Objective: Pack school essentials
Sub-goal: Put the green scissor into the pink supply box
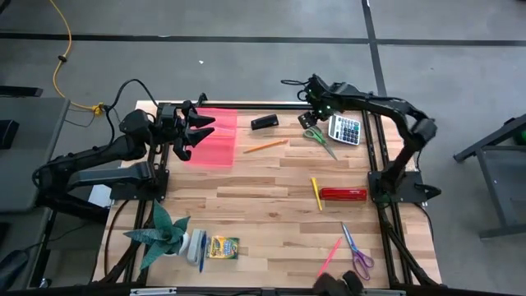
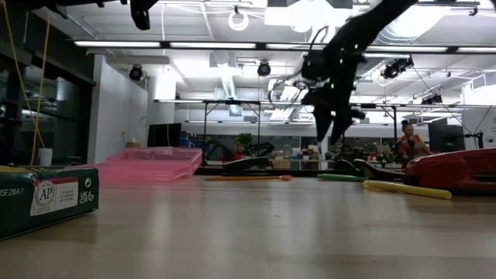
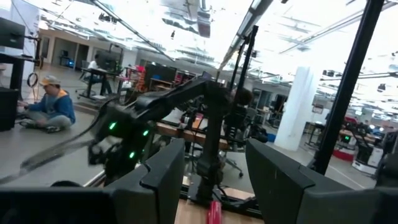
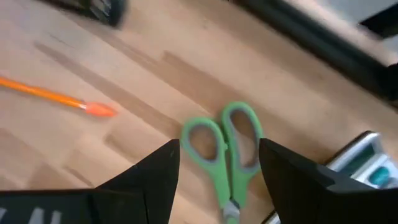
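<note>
The crayon box (image 2: 43,198) sits closest to the low camera, at the worktop (image 1: 271,193) front edge w/ a blue pen (image 1: 201,251) beside it. Right pincer (image 4: 219,165) hangs open above the green-handled scissors (image 4: 225,146), not touching; these lie just beside the grey calculator (image 1: 345,129), at the far side. An orange pencil (image 1: 265,146) lies near them. Left pincer (image 3: 214,174) is open too, holding nothing, raised over the pink tray (image 1: 215,136). Yellow pencil (image 1: 316,193) touches the red bar (image 1: 343,194). Purple-handled scissors (image 1: 356,251) & pink pencil (image 1: 330,256) are at the front right.
</note>
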